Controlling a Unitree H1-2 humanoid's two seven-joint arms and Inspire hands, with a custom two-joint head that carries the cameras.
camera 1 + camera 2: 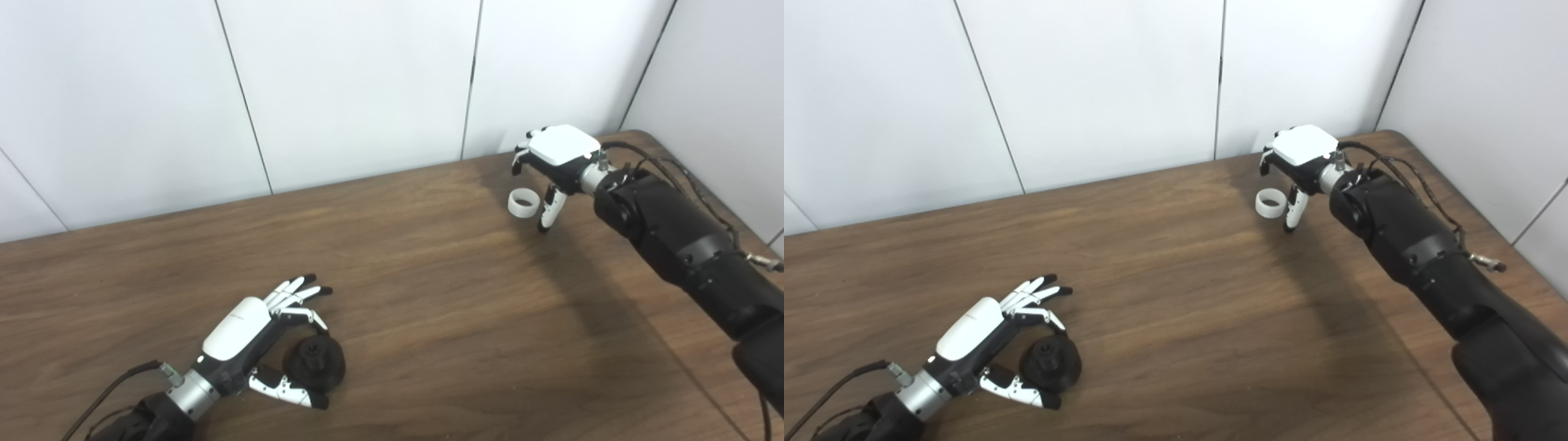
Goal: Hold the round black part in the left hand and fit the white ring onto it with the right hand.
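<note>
The round black part (315, 364) lies flat on the wooden table (441, 288) at the near left. My left hand (245, 334) is open around it: the thumb lies along its near side, one finger curls over its far edge, and the other fingers are spread beyond it. The white ring (522, 203) lies on the table at the far right. My right hand (560, 153) hovers just above and right of the ring, palm down and open, with fingers bent down behind the ring and the thumb beside it. The ring (1270, 203) also shows in the right eye view.
White wall panels (355, 86) stand right behind the table's far edge. The table's rounded far right corner (640, 133) is close to my right hand. Cables run along my right forearm (674, 239). Bare wood lies between the two hands.
</note>
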